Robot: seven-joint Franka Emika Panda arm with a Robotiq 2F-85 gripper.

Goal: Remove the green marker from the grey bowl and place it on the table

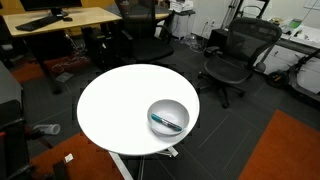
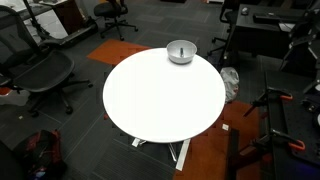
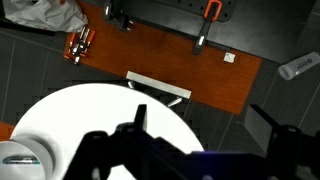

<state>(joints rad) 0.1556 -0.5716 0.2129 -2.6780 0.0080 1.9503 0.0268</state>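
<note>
Wrist view check, Operator to Technician: what state is the tool in?

Technician: The gripper (image 3: 198, 118) is spread wide, with nothing between its fingers. It hangs above the table (image 3: 90, 110), well apart from the grey bowl (image 3: 20, 160), which shows only at the lower left corner of this view.

Operator: Where is the item to be removed, and what does it look like?

Technician: In an exterior view, the green marker (image 1: 166, 122) lies inside the grey bowl (image 1: 176, 107), low against the inner wall. It is a slim, dark teal stick, shorter than the bowl is wide, and it lies at a slant across the bowl's floor. In the other exterior view (image 2: 181, 44) the marker is too small to make out. The task is judged not yet begun.

Operator: List the fault conditions from here.

Technician:
1. Bowl displacement. The bowl is smooth and shiny and stands near the table's edge in both exterior views. A finger striking the rim on the way down could push it, possibly off the table (image 2: 160, 100).
2. Missed pinch. The marker is thin and lies on a curved surface. If the fingers close off centre, it may roll aside.
3. Bottom contact. Fingertips may meet the bowl's floor before closing, and the bowl could then lift with the marker.
4. Release. A round marker may roll after it is set down.
</note>
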